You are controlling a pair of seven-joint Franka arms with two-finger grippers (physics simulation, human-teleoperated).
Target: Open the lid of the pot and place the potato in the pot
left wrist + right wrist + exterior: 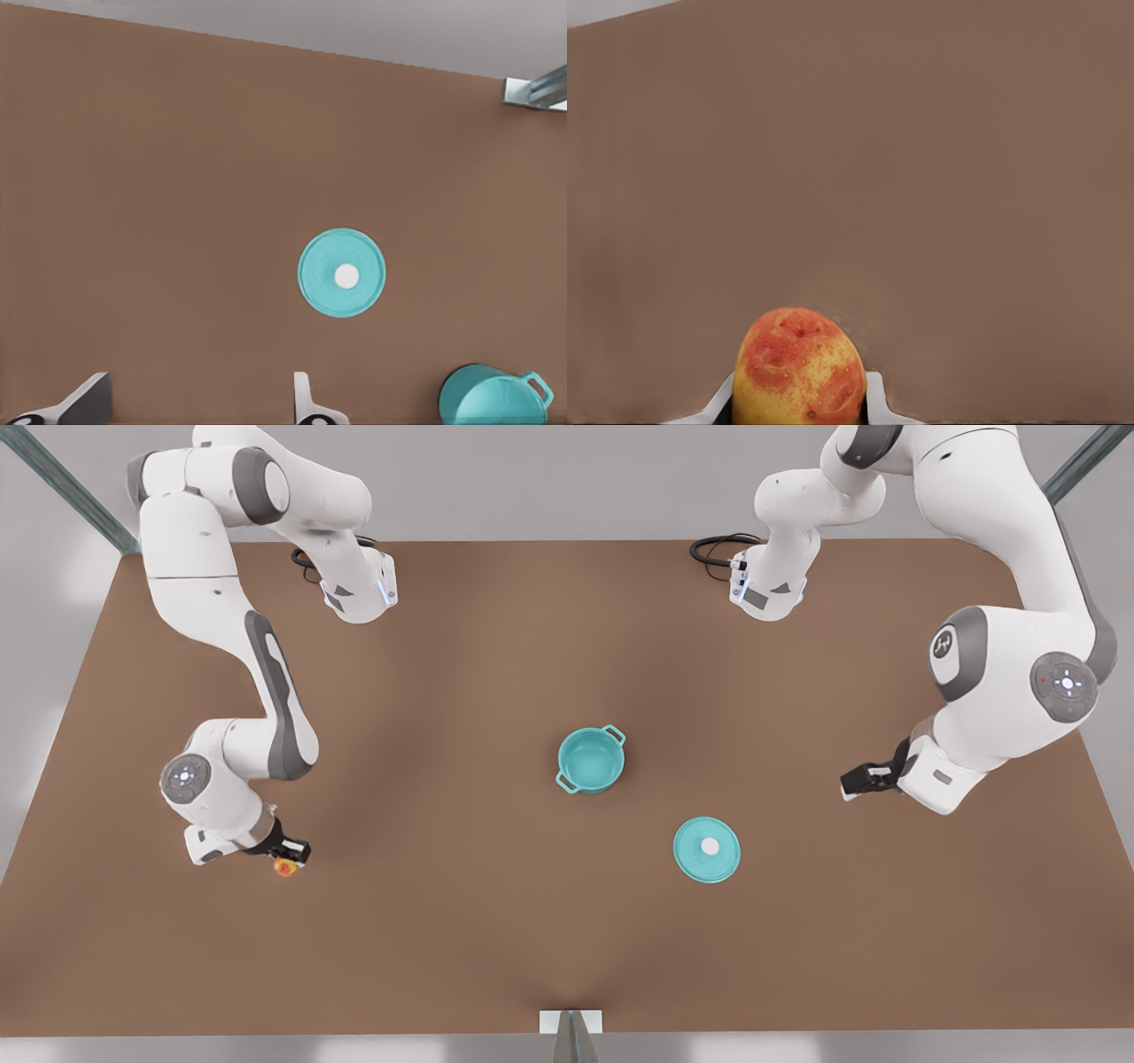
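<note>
Teal pot [591, 760] upright on brown worktop [461, 921], roughly mid-surface, lid off, teal inside showing, nothing seen in it. Two loop handles on opposite sides. Also seen at edge of left wrist view [493, 397].

Pot lid [707, 849] flat on worktop near pot, toward front view's right and nearer the camera; apart from pot, not touching. White knob at centre, facing up. Same lid in left wrist view [342, 273], lying flat w/ bare worktop around it.

Potato [284, 867] well apart from pot, far toward front view's left. Yellow w/ orange-red patches. Pinched in right pincer [288, 856], fingers pressed onto either side; in right wrist view potato [799, 367] sits betw. the two pale fingertips [874, 390], brown worktop beyond. Cannot tell whether potato touches worktop or is just above it.

Left pincer [850, 784] well apart from pot on front view's right, beyond lid, above worktop. Fingers spread, nothing betw. them: in left wrist view the two fingertips [84, 400] stand wide apart w/ bare worktop in the gap. Not touching lid or pot.

Black cables [713, 546] coiled at far worktop edge, behind pot.
</note>
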